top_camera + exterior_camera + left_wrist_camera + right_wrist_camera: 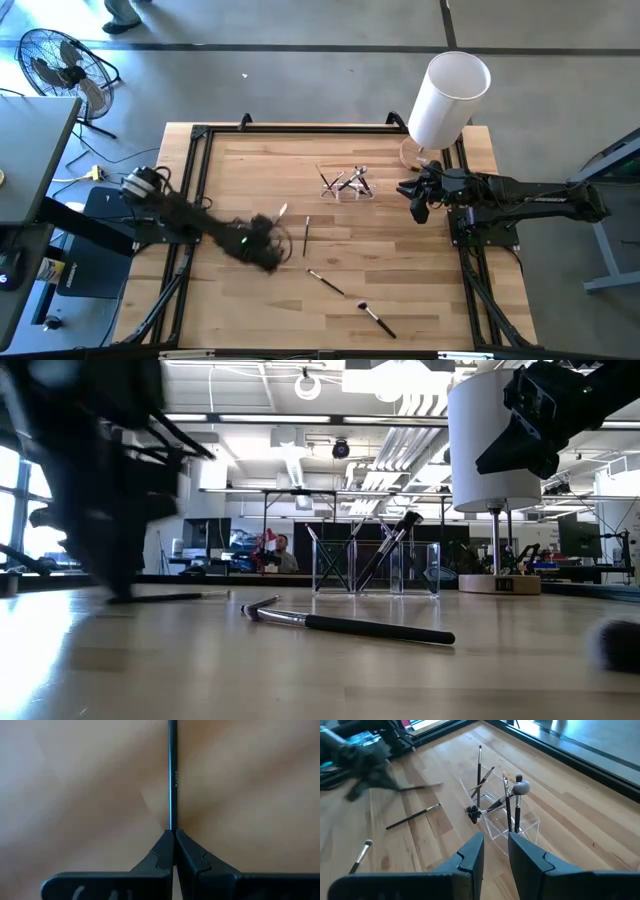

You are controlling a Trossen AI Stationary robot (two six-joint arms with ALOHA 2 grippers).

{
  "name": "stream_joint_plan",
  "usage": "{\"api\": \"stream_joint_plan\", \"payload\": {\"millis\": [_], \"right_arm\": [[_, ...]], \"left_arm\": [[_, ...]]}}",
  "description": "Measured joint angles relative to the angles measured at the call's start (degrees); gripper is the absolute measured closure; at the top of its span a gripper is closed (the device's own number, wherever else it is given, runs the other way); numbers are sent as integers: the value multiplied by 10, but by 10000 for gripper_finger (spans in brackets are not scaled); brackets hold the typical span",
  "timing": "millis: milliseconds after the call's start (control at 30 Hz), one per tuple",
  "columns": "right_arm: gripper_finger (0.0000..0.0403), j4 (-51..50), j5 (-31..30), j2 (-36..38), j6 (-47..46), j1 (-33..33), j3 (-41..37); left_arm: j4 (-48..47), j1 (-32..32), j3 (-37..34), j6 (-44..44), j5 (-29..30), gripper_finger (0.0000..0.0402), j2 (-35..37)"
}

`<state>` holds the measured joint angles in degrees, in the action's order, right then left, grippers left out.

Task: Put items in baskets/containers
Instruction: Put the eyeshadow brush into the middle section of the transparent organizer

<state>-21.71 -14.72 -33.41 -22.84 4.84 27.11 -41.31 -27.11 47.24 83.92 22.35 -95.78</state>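
My left gripper (pixel 270 242) is low over the table's left middle, shut on a thin dark brush (pixel 172 775). My right gripper (pixel 495 847) hangs open above the table's right side, just right of the clear tray (pixel 346 184), touching nothing. The tray (pixel 502 822) holds several brushes that stand and lean against its walls. Three more brushes lie flat on the wood: one (pixel 306 235) near the middle, one (pixel 326 283) nearer the front, and one (pixel 377 319) by the near edge. In the low view a dark-handled brush (pixel 350 626) lies in front of the tray (pixel 375 567). My left gripper pinches the brush's thin dark handle (pixel 172 822) between its two fingertips (pixel 162 851). The handle runs straight on ahead of the fingers, in line with them. Whether the brush is clear of the table, I cannot tell.
A tall white cylinder (pixel 447 98) stands at the far right corner, just behind my right arm. Black frame rails (pixel 195 160) run along the table's edges. Wood lies between the tray and the left rail.
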Motion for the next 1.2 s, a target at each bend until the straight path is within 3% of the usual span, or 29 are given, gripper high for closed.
{"api": "stream_joint_plan", "payload": {"millis": [200,433,767,1033,1200], "right_arm": [[321,1,1,0,10,0,0],[321,1,7,0,10,0,0],[321,1,14,0,9,0,0],[321,1,14,0,4,0,0],[321,2,10,0,4,0,0]], "left_arm": [[39,-81,1,23,-43,401,19],[45,-82,17,23,-77,398,22],[32,-63,26,4,-88,300,47],[-17,45,28,-76,-18,260,103],[40,159,27,-218,-74,259,104]]}}
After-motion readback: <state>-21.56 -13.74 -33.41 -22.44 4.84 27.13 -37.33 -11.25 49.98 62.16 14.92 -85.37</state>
